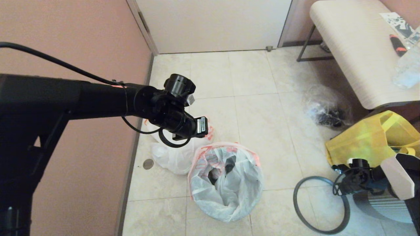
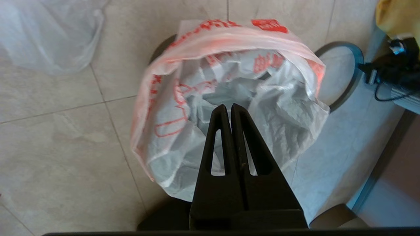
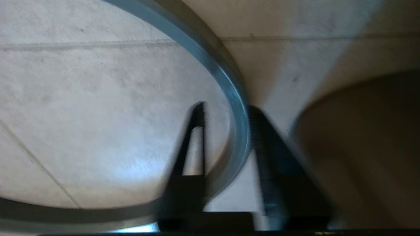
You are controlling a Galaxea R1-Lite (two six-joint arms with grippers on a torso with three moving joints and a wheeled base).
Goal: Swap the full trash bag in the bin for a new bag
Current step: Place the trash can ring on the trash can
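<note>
The new bag (image 1: pixel 226 180), white with red drawing and characters, is draped open over the bin, of which only a dark edge (image 2: pixel 160 50) shows. My left gripper (image 2: pixel 228 106) hangs shut and holding nothing just above the bag's (image 2: pixel 279 108) mouth. The full trash bag (image 1: pixel 170 157) lies on the floor behind the bin, by the wall. The grey hoop (image 1: pixel 321 205) lies on the floor to the bin's right. My right gripper (image 3: pixel 226 109) is open astride the hoop (image 3: pixel 241 124), which touches one finger.
A yellow fabric tote (image 1: pixel 370 141) and a clear bag of dark items (image 1: pixel 328 111) sit at the right, under a pale bench (image 1: pixel 354 49). A pink wall runs along the left, with a floor drain (image 1: pixel 148 164) beside it. A door closes the far end.
</note>
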